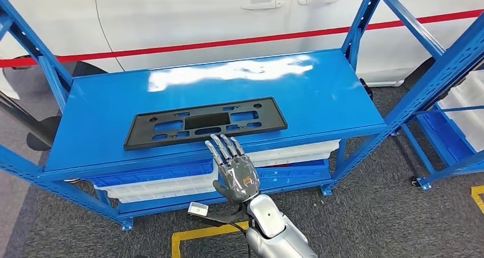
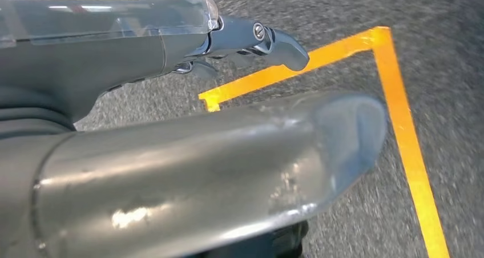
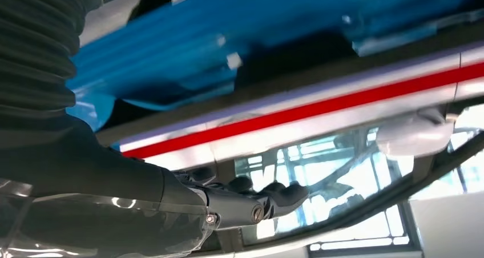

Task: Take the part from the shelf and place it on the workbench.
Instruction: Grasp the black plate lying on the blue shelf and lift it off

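Note:
The part (image 1: 204, 123) is a flat black rectangular plate with several cut-outs. It lies on the top board of the blue shelf (image 1: 319, 92), near the front edge. My right hand (image 1: 234, 169) is raised in front of that edge with its fingers (image 1: 224, 146) straight and apart, their tips just short of the plate and holding nothing. In the right wrist view the right hand (image 3: 171, 206) appears with dark fingers stretched out before the blue shelf (image 3: 228, 35). My left hand (image 2: 171, 155) hangs over the grey floor and holds nothing.
White and blue bins (image 1: 297, 152) sit on the lower level of the shelf. A second blue rack (image 1: 451, 69) stands to the right. A white car with a red stripe (image 1: 228, 41) is behind. Yellow tape (image 1: 197, 235) marks the carpet.

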{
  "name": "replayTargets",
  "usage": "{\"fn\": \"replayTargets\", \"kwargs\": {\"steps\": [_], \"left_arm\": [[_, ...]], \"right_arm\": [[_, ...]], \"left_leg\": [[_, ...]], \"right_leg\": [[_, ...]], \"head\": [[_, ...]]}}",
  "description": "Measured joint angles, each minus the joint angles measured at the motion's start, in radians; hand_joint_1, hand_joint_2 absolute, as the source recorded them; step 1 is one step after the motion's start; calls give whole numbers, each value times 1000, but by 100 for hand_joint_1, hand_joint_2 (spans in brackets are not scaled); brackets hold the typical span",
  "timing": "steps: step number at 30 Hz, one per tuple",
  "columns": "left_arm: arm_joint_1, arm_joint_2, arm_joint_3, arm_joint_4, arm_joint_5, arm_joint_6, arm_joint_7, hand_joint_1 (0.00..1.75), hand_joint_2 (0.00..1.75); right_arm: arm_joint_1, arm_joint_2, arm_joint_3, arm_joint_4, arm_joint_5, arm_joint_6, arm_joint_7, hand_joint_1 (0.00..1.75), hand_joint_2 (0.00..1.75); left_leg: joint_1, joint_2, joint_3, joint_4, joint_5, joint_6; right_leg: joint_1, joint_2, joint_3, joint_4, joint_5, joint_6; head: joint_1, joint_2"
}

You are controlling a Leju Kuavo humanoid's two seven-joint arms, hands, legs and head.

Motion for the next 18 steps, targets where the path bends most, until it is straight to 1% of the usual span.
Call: {"fn": "replayTargets", "kwargs": {"steps": [1, 3, 4, 5, 6, 7, 8, 9, 10, 11, 13, 14, 15, 16, 17, 18], "left_arm": [[0, 1, 0, 0, -1, -1, 0, 0, 0], [1, 1, 0, 0, -2, -4, 0, 0, 0], [2, 1, 0, 0, -3, -4, 1, 0, 0], [4, 2, 0, 0, -3, -4, 1, 0, 0], [5, 3, 0, 0, -3, -3, 1, 0, 0], [5, 4, 0, 0, -3, -3, 1, 0, 0], [5, 5, 0, 0, -3, -3, 2, 0, 0], [5, 5, 0, 1, -3, -3, 2, 0, 0], [3, 5, 0, 1, -3, -3, 2, 0, 0], [2, 5, 0, 2, -4, -4, 2, 0, 0], [2, 5, 0, 2, -8, -4, 2, 0, 0], [3, 5, 0, 2, -10, -4, 2, 0, 0], [3, 5, 1, 2, -11, -4, 2, 0, 0], [3, 5, 1, 2, -12, -4, 2, 0, 0], [2, 5, 1, 2, -13, -4, 2, 0, 0], [1, 5, 1, 2, -14, -4, 2, 0, 0]], "right_arm": [[-2, 2, 0, 2, -1, 0, 0, 0, 175], [-5, 5, 0, 7, -3, 0, 0, 0, 175], [-5, 6, 0, 10, -3, 0, 0, 0, 175], [-4, 6, 0, 13, -3, 0, 0, 0, 175], [-4, 6, 0, 15, -3, 0, 0, 0, 175], [-4, 6, 0, 17, -3, 0, 0, 0, 175], [-4, 6, 0, 18, -3, 0, 0, 0, 175], [-5, 6, 0, 19, -3, 0, 0, 0, 175], [-6, 6, 0, 21, -4, 0, 0, 0, 175], [-6, 7, 0, 22, -5, -1, 0, 0, 175], [-7, 7, 0, 23, -8, -1, 0, 0, 175], [-8, 7, 0, 23, -11, -1, 0, 0, 175], [-9, 7, 0, 22, -13, -1, 0, 0, 175], [-10, 7, 0, 22, -15, -2, 0, 0, 175], [-11, 7, 0, 22, -16, -2, 0, 0, 175], [-11, 7, 0, 23, -17, -2, 0, 0, 175]], "left_leg": [[2, 0, -22, 47, -20, -6], [12, 1, -94, 173, -62, -19], [18, 1, -124, 217, -67, -26], [24, 1, -141, 229, -52, -33], [29, 2, -140, 203, -19, -39], [33, 2, -124, 149, 25, -45], [37, 3, -102, 89, 61, -50], [37, 4, -80, 35, 81, -50], [36, 4, -68, 5, 87, -44], [35, 4, -63, -8, 81, -36], [33, 1, -60, -13, 73, -15], [33, 1, -55, -16, 70, -8], [33, 0, -48, -18, 68, -1], [32, 0, -42, -20, 65, 6], [31, 0, -37, -20, 61, 10], [29, 0, -34, -20, 57, 14]], "right_leg": [[-5, -1, 12, -9, 0, 0], [-7, -2, 24, -12, -8, -1], [-7, -2, 29, -12, -13, 0], [-9, -1, 35, -10, -20, 3], [-12, 0, 42, -6, -28, 7], [-16, 1, 50, -1, -37, 13], [-18, 2, 55, 5, -48, 21], [-18, 2, 57, 12, -59, 29], [-17, 2, 57, 17, -66, 37], [-15, 2, 56, 20, -70, 44], [-15, 2, 57, 22, -73, 53], [-16, 2, 54, 35, -78, 57], [-18, 2, 43, 61, -89, 60], [-19, 1, 18, 108, -108, 63], [-19, 1, -21, 172, -132, 65], [-18, 1, -66, 239, -155, 66]], "head": [[-2, 0], [-5, 0], [-5, 0], [-4, 0], [-5, 0], [-5, 0], [-5, 0], [-7, 0], [-8, 0], [-9, 0], [-8, 0], [-5, 0], [-3, 0], [-1, 0], [2, 0], [4, 0]]}}
